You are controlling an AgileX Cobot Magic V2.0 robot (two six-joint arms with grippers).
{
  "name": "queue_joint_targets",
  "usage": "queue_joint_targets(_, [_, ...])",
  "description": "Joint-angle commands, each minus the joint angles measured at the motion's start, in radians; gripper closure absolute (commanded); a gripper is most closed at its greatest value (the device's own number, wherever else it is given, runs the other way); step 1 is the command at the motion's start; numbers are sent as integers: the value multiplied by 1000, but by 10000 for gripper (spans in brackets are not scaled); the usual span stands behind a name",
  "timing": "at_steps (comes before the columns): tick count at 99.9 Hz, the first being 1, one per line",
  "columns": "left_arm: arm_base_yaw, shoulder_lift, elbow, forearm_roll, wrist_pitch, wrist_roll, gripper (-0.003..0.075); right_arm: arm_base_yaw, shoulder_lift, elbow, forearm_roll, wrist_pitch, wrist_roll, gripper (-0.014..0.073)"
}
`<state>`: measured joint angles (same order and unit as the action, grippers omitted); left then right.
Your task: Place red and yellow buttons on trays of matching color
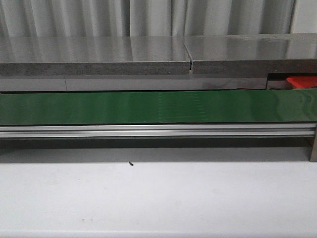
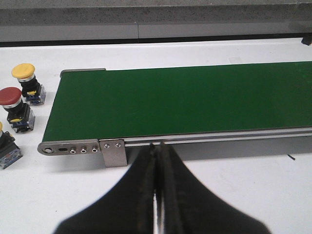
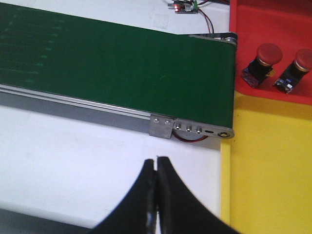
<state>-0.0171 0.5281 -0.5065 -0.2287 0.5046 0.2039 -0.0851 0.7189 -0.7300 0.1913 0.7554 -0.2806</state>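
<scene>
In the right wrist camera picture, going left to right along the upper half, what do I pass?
Green conveyor belt → red button → second red button, both standing in the red tray.

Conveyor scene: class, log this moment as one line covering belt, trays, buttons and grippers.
belt: bare | red tray: two red buttons | yellow tray: bare | left gripper: shut | right gripper: shut

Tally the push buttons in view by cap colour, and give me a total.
Red-capped buttons: 3, one on the white table by the belt's end and two in the red tray at and.
Yellow-capped buttons: 1, beside the belt.
Cap colour unclear: 1, cut off by the picture's edge.
Total: 5 buttons.
</scene>
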Motion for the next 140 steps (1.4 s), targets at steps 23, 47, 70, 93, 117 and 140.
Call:
queue_joint_targets(23, [-7,7,-26,-17,-70,-2,573,3,-4,-27,1,-54,-10,660])
queue_joint_targets(47, [-7,7,-26,-17,-75,-2,143,3,-4,-27,1,-54,-10,660])
queue_joint_targets(70, [29,68,-111,60,-112,-178,131,3,-4,-27,1,-54,-10,660])
queue_joint_targets(93, [221,330,-362,107,-50,-223,134,3,-4,-27,1,-54,-10,660])
queue_joint_targets(117, [405,616,-562,103,-7,-223,134,3,-4,-27,1,-54,-10,660])
queue_joint_targets(140, [459,845,-653,123,-9,-223,134,3,-4,-27,1,-54,-10,660])
